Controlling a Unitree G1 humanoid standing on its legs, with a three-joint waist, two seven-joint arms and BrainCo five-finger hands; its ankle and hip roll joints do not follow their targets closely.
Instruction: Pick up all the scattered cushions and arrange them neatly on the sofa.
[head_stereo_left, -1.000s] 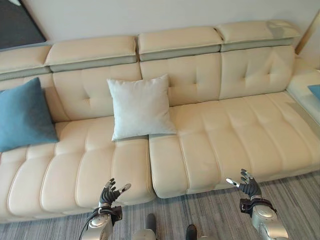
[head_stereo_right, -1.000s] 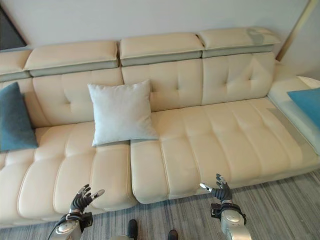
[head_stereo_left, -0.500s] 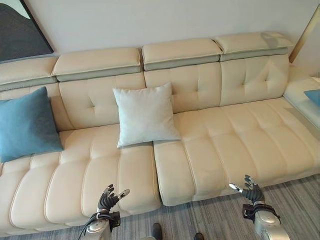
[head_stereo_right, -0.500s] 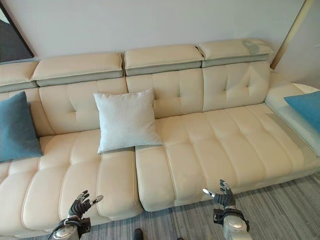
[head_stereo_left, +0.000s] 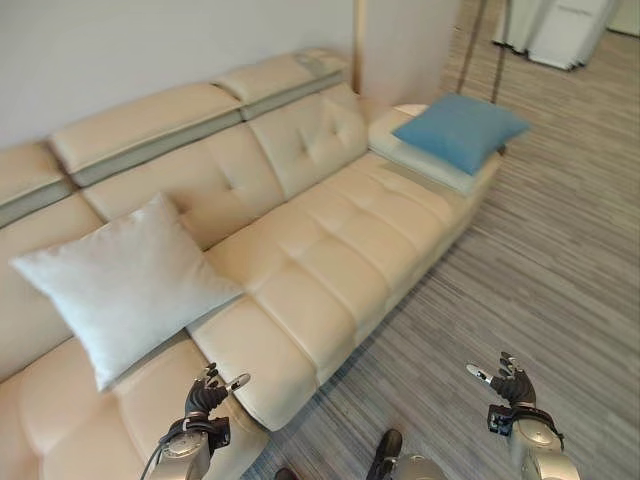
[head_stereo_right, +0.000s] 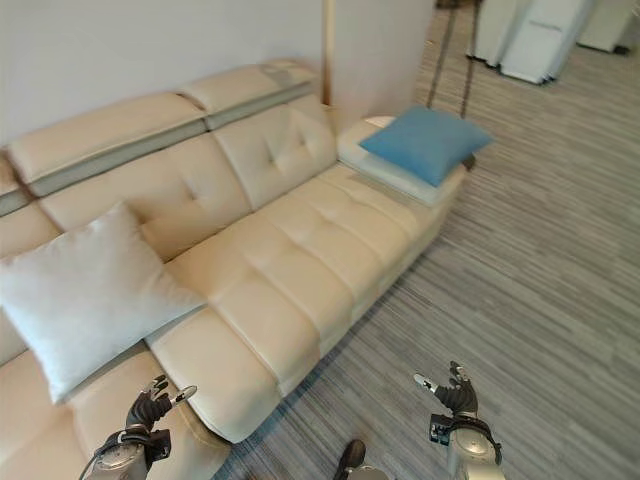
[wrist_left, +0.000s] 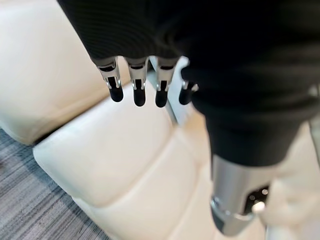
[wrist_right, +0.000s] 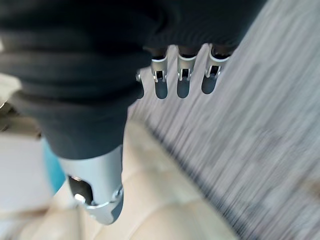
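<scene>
A cream leather sofa (head_stereo_left: 330, 250) runs from the lower left to the upper right. A white cushion (head_stereo_left: 120, 285) leans on its backrest at the left. A blue cushion (head_stereo_left: 458, 128) lies flat on the sofa's far right end section. My left hand (head_stereo_left: 205, 397) hangs open and empty over the sofa's front edge at the bottom left, fingers (wrist_left: 137, 92) relaxed. My right hand (head_stereo_left: 508, 388) is open and empty over the floor at the bottom right, fingers (wrist_right: 182, 85) relaxed.
Grey striped carpet (head_stereo_left: 540, 260) covers the floor to the right of the sofa. A wall corner (head_stereo_left: 400, 45) stands behind the sofa's right end. White furniture (head_stereo_left: 555, 30) stands at the far upper right.
The camera has swung to the right: the sofa now runs diagonally, the blue cushion on the right end has come into full view, and the left blue cushion has left the picture. Both hands stay open.
</scene>
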